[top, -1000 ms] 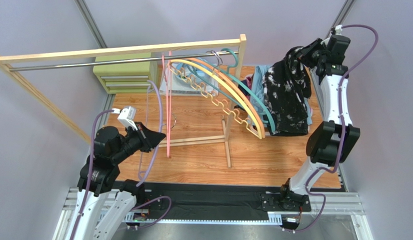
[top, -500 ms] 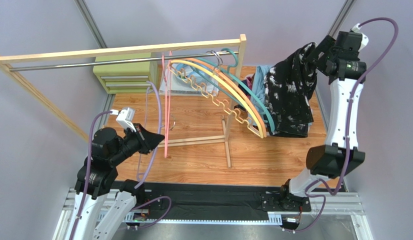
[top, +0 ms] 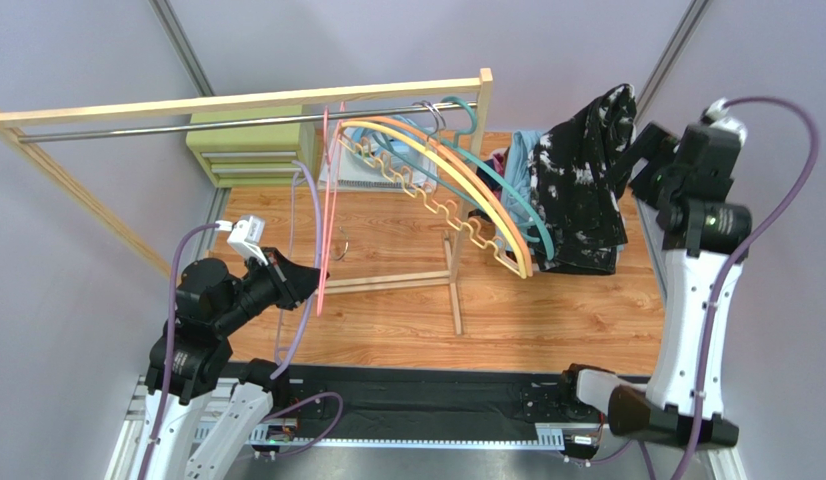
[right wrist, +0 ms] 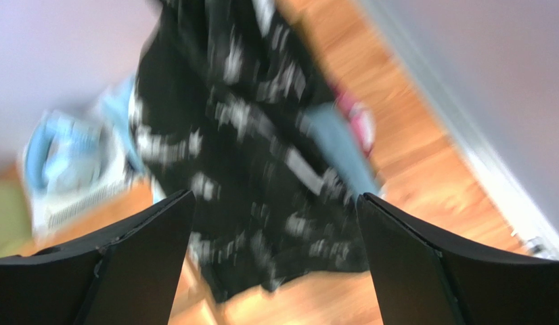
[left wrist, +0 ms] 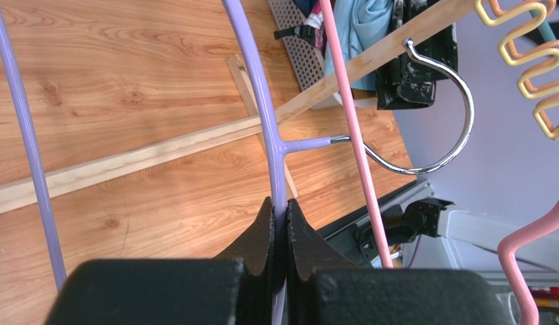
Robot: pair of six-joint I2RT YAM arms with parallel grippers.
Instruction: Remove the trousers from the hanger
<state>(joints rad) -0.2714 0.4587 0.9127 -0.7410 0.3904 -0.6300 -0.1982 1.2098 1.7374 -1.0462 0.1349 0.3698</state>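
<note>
right gripper spread wide, just beside the black speckled trousers at the table's far right edge; left gripper pinches the lavender hanger.

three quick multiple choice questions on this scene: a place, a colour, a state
1. On the table, the black speckled trousers are: A far right B near left C near middle
2. The hanger in the left gripper is: A teal B lilac C yellow
3. The right gripper is: A shut on trousers B shut on a hanger C open
Key: 1 A, seen far right from above; 2 B, a lilac bar sits between the shut jaws; 3 C, its jaws stand wide apart.
</note>
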